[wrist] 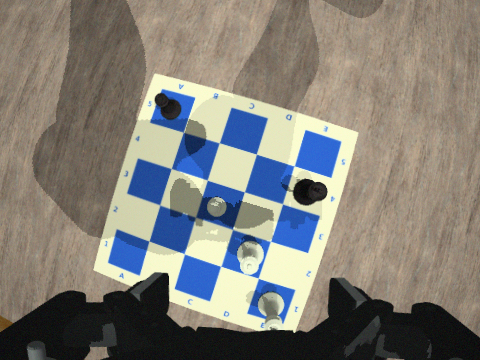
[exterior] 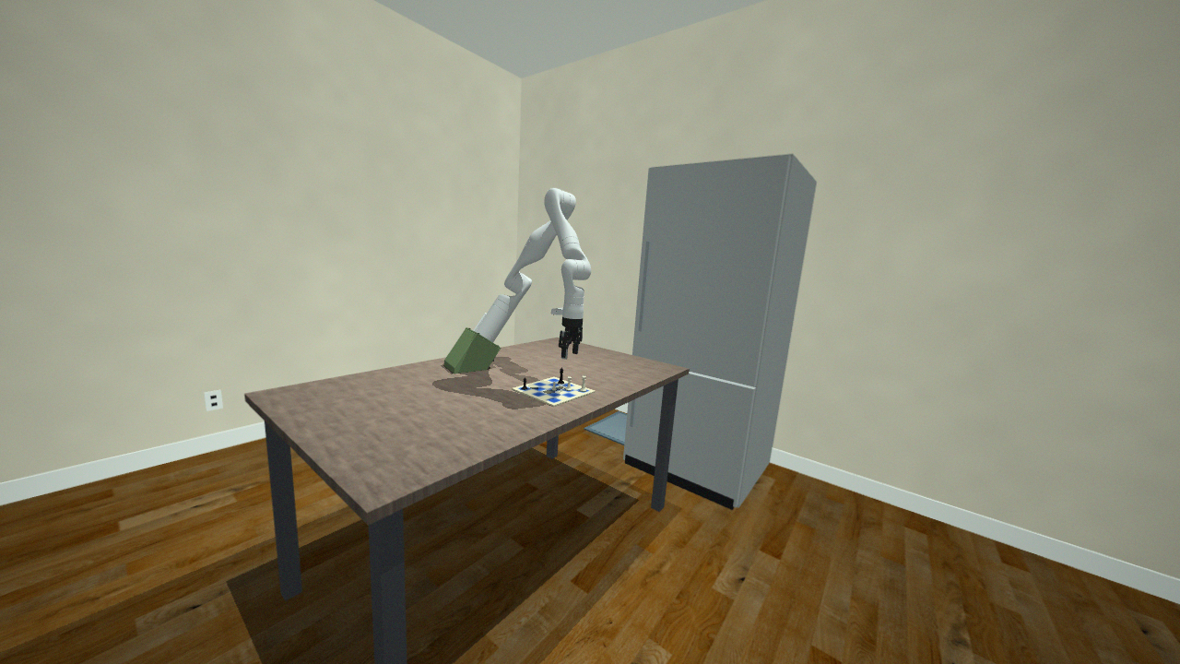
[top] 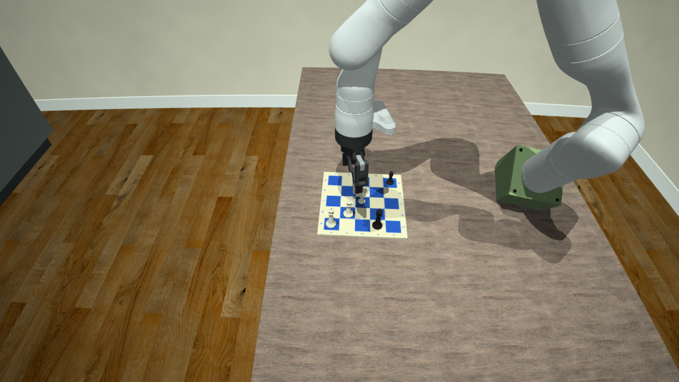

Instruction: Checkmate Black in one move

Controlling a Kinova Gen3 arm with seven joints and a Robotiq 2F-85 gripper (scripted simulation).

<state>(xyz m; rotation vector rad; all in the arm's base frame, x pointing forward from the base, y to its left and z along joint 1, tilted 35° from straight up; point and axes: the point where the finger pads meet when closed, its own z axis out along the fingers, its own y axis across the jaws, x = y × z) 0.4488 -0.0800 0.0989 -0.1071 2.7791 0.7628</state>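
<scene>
Black two-finger gripper (top: 359, 186), jaws wide apart w/ nothing between them, hangs over the small blue-and-cream chessboard (wrist: 328, 126) on the brown wood-grain table (top: 380, 294). Key relation: small white pawn (wrist: 216, 207) stands almost straight below the gripper, near board centre, so the reach looks like a plain vertical drop. In the wrist view it sits between the two fingertips, a bit ahead of them. Pawn is upright, long axis vertical, round, no facing direction. Taller white pieces (wrist: 250, 254) and (wrist: 271, 303) stand closer to the wrist camera; large black piece (wrist: 310, 191) off to the right; small black pawn (wrist: 167, 104) in far corner. Which piece gives mate: can't tell.
</scene>
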